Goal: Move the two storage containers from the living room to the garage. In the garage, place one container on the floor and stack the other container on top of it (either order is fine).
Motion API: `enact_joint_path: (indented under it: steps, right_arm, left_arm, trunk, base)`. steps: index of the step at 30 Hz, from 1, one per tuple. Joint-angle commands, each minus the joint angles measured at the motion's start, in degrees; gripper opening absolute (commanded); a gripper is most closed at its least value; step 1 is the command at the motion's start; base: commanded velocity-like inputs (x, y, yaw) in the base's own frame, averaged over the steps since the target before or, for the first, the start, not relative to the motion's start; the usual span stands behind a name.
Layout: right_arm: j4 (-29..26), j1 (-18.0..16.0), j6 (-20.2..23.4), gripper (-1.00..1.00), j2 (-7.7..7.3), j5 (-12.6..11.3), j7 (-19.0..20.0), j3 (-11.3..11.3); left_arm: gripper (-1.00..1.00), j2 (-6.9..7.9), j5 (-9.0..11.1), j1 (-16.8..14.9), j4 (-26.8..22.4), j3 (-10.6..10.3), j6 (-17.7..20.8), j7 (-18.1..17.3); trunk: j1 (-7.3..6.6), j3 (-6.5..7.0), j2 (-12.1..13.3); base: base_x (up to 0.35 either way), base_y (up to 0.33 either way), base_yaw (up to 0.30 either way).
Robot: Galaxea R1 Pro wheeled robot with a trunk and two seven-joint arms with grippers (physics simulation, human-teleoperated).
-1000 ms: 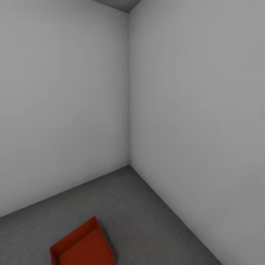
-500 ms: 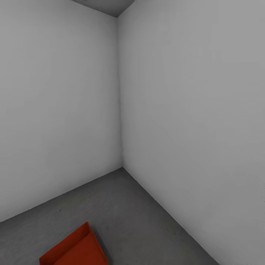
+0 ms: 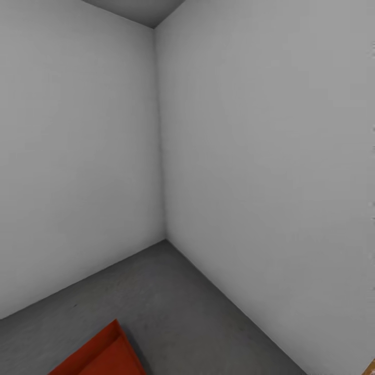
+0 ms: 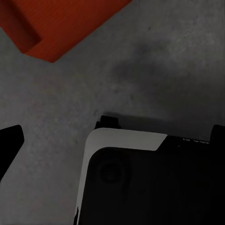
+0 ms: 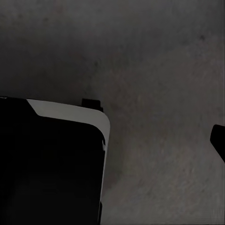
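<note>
Facing a corner of the garage, the head view takes in two pale grey walls (image 3: 260, 156) meeting above the dark concrete floor (image 3: 172, 302). One orange-red storage container (image 3: 101, 357) lies on that floor at the lower left edge. Both wrist cameras point down at the floor beside the robot's black-and-white base (image 4: 150, 183); whether either claw is apart or together cannot be told.

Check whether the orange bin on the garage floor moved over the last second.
No. The bin slid left and down in the head view, but the wall corner slid left with it, so the camera panned.
</note>
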Motion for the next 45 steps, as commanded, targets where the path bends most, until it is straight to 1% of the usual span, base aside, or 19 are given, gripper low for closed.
enact_joint_path:
  steps: [1,32,45]
  right_arm:
    - [0.1,0.0,-0.2,1.00,0.03,-0.5,-0.1,0.5]
    - [0.1,0.0,-0.1,1.00,0.01,-0.5,0.1,0.5]
    - [0.1,0.0,0.0,1.00,-0.14,0.0,0.2,0.6]
  left_arm:
    - [1.00,0.00,0.4,0.0,0.0,-0.2,-0.2,-0.1]
    - [1.00,0.00,0.4,0.0,0.0,-0.2,-0.2,-0.1]
    - [1.00,0.00,0.4,0.0,0.0,-0.2,-0.2,-0.1]
  trunk:
    - [0.01,-0.08,-0.1]
    - [0.01,-0.07,-0.1]
    - [0.01,-0.07,-0.1]
  base:
    - [0.000,0.000,-0.160]
    - [0.000,0.000,-0.239]
    - [0.000,0.000,-0.035]
